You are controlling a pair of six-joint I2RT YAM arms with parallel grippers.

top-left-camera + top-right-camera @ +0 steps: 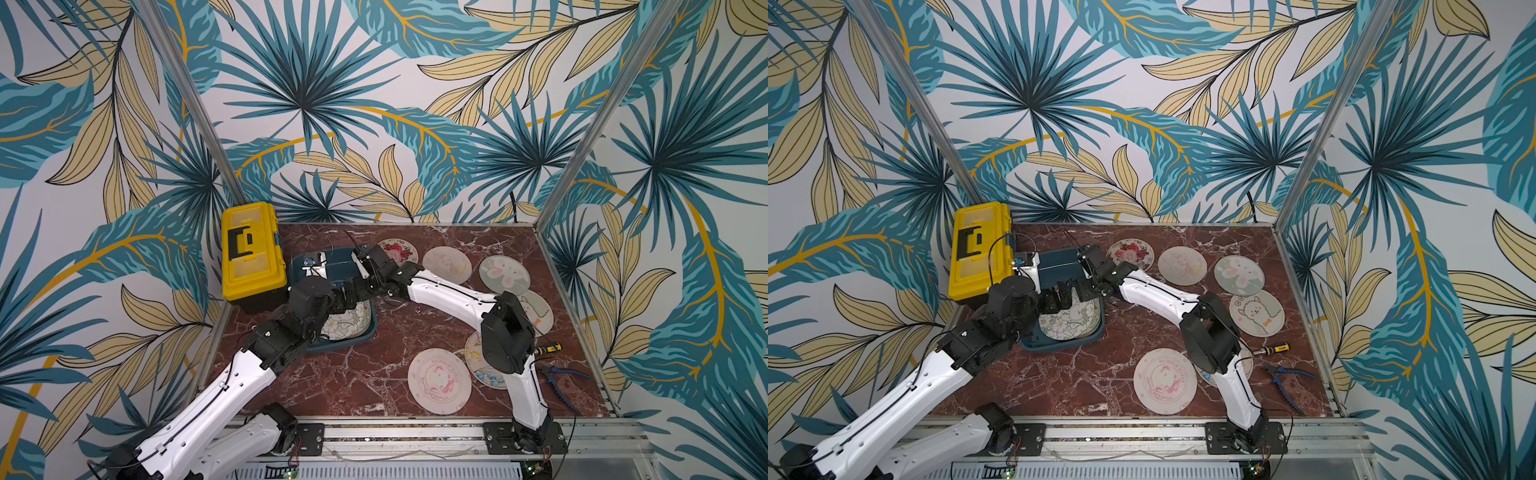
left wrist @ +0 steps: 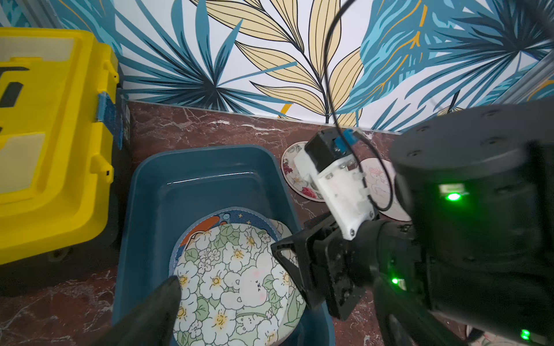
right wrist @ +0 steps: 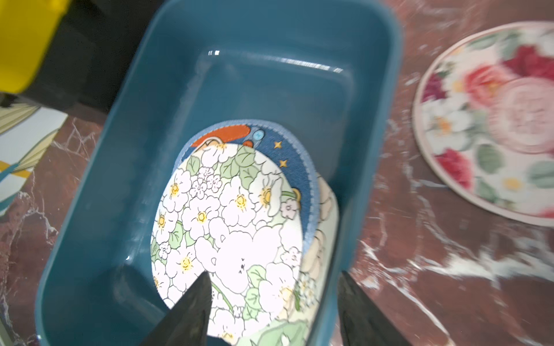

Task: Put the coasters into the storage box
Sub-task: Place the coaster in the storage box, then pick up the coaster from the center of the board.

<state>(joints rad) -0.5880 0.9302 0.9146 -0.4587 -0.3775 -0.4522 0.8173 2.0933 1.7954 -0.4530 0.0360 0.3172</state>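
We note a red-brown marble tabletop (image 1: 374, 374) w/ a yellow toolbox (image 1: 251, 253) at its far left corner. Just beside the toolbox sits the storage box (image 2: 144, 209): dark teal plastic, rectangular, rounded corners, glossy inside, lidless.

Coasters: three vis. inside the box, stacked off-centre at the end nearer the arm bases. On top is the white-flower coaster (image 3: 227, 227), w/ green leaves and a faint animal face. Under it is a blue coaster (image 3: 296, 158) w/ stitched rim, stars and an orange patch. A cream coaster (image 3: 326, 209) pokes out at one side. Six more lie flat on the tabletop right of the box, incl. the rose coaster (image 1: 397, 250) nearest it and a pink ringed coaster (image 1: 439, 381) at the front.

Right end effector (image 3: 274, 278): fingers spread above the flower coaster, gripping nothing. Left end effector (image 1: 1060, 298): over the box, jaws wide. Only one finger (image 2: 156, 305) is clear in its wrist view.

Hidden: both arms cover much of the box in both top views. A half-covered coaster (image 1: 478, 365) lies under the right arm, print unreadable. The rose coaster is blurred in the right wrist view. Screwdriver (image 1: 548, 347) and pliers (image 1: 559, 374) lie near the right edge.
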